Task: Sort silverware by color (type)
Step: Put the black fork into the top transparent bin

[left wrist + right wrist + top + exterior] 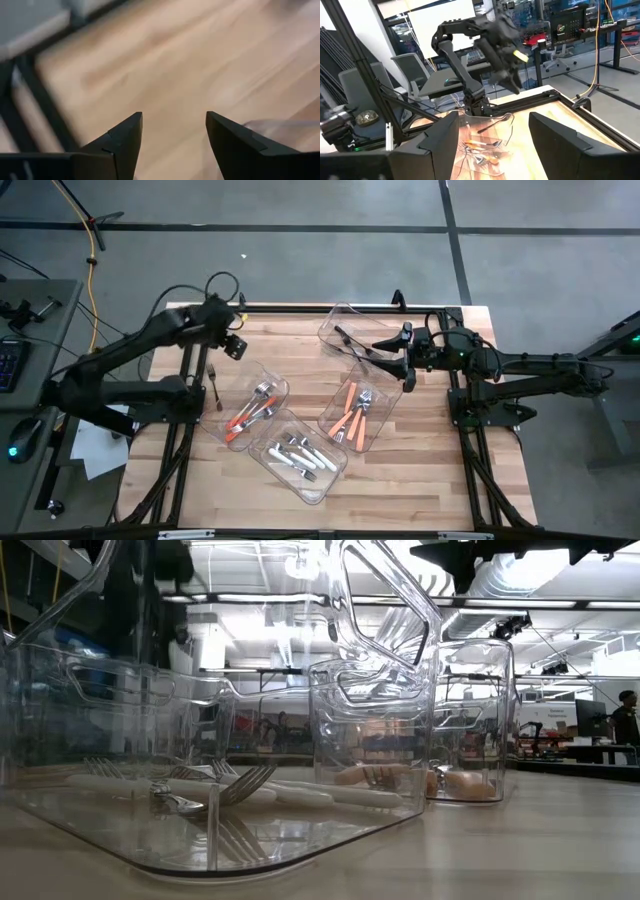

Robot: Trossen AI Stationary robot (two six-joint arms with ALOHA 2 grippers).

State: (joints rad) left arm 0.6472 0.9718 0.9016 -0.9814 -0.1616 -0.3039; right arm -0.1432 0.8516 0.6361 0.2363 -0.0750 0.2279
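The silverware lies in several clear bins. White-handled pieces [300, 452] fill the near bin, orange-handled ones [352, 412] the right bin, and orange and silver pieces [250, 412] the left bin. Black pieces [352, 340] lie in the far bin. One black fork [213, 385] lies flat on the bare wood at the left. My left gripper [237, 345] hangs open above the table's far left part, tipped downward, with only wood between its fingers [174, 117]. My right gripper [392, 358] stands open and level beside the far bin, pointing toward the table's left; nothing is between its fingers [492, 120].
The four bins crowd the table's middle; the near one [200, 800] fills the low view. A black frame rail [300, 308] runs along the far edge. Bare wood shows at the near left [190, 480] and near right [430, 480].
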